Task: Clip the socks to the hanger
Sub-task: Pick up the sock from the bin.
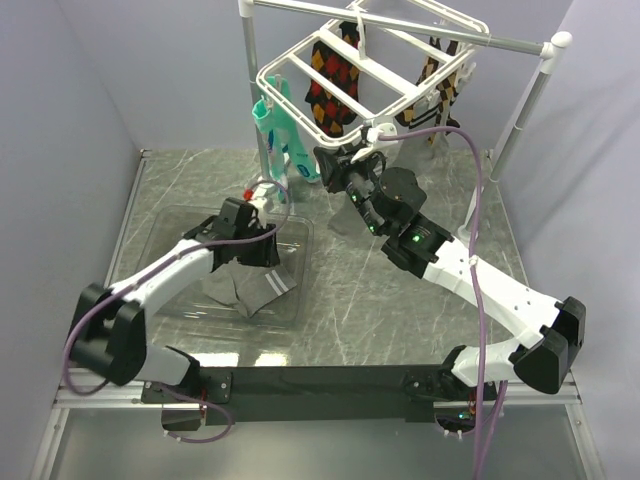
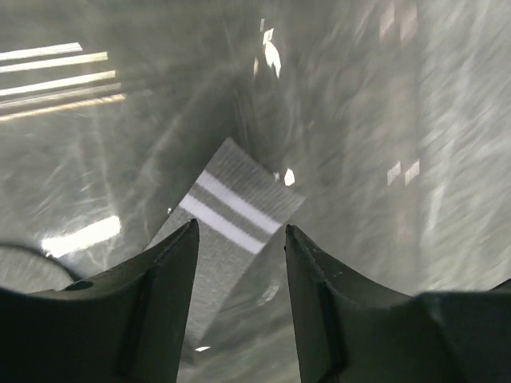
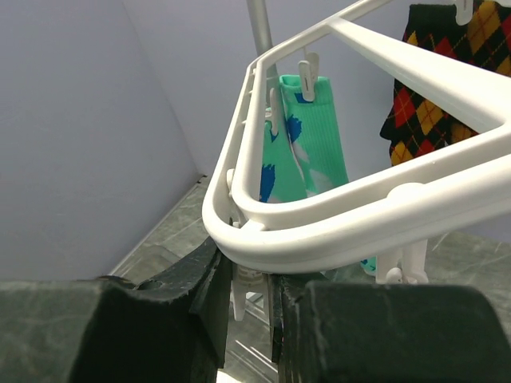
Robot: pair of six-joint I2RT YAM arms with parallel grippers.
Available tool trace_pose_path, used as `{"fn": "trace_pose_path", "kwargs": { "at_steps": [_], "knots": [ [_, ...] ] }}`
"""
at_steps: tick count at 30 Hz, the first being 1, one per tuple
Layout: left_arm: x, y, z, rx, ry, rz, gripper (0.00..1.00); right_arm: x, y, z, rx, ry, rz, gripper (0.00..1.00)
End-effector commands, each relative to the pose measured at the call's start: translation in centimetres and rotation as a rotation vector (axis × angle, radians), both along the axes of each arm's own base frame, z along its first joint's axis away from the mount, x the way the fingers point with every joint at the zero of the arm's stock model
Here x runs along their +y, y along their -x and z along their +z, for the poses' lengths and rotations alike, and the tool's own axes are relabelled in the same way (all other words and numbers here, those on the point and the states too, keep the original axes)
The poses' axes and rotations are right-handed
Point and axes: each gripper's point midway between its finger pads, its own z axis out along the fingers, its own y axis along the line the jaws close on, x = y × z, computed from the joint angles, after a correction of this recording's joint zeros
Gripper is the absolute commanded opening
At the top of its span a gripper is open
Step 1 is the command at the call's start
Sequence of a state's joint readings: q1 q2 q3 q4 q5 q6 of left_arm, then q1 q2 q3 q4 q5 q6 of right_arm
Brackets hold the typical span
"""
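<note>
A grey sock (image 2: 231,209) with two white stripes lies on the floor of a clear bin, seen in the left wrist view just ahead of and under the gap between my fingers. My left gripper (image 2: 239,227) is open, reaches down into the bin (image 1: 292,312) and holds nothing. From above, the grey socks (image 1: 250,292) show beside my left gripper (image 1: 258,245). My right gripper (image 1: 337,165) is up at the near corner of the white hanger (image 1: 312,100). There my right gripper (image 3: 249,279) is shut on a small white clip (image 3: 249,291) dangling under the hanger's rim (image 3: 359,215).
Teal-and-white socks (image 1: 280,135) hang clipped at the hanger's left corner. Dark argyle socks (image 1: 330,80) hang further back. The hanger hangs from a metal rail with white poles (image 1: 525,110). Grey walls close in on the left and right.
</note>
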State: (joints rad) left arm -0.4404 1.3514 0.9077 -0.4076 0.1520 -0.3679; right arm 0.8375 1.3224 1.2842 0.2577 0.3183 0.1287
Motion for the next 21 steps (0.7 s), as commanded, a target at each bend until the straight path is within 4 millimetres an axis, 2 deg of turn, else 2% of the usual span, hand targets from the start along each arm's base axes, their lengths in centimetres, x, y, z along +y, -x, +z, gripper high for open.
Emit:
{"fn": "trace_pose_path", "kwargs": {
  "at_steps": [1,3,9,14,21],
  "knots": [
    [-1.1,-0.5,-1.2,-0.014,-0.004,-0.178,0.53,-0.5,1.2,1.5,0.002,-0.017,0.035,0.00],
    [-1.3,-1.0,-1.7,-0.040,0.004,-0.204,0.54,-0.6,1.2,1.6,0.003,-0.012,0.034,0.00],
    [-0.2,-2.1,-3.6,-0.094,-0.100,-0.255,0.56,-0.8,1.6,1.4,0.016,0.003,0.040,0.00],
    [0.5,-1.4,-5.6,-0.062,-0.131,-0.291,0.55,-1.3,1.6,1.1,0.020,0.009,0.023,0.00],
    [0.9,-1.5,-6.1,-0.102,-0.122,-0.322,0.55,-1.4,1.8,1.7,0.010,0.011,0.027,0.00]
  ]
}}
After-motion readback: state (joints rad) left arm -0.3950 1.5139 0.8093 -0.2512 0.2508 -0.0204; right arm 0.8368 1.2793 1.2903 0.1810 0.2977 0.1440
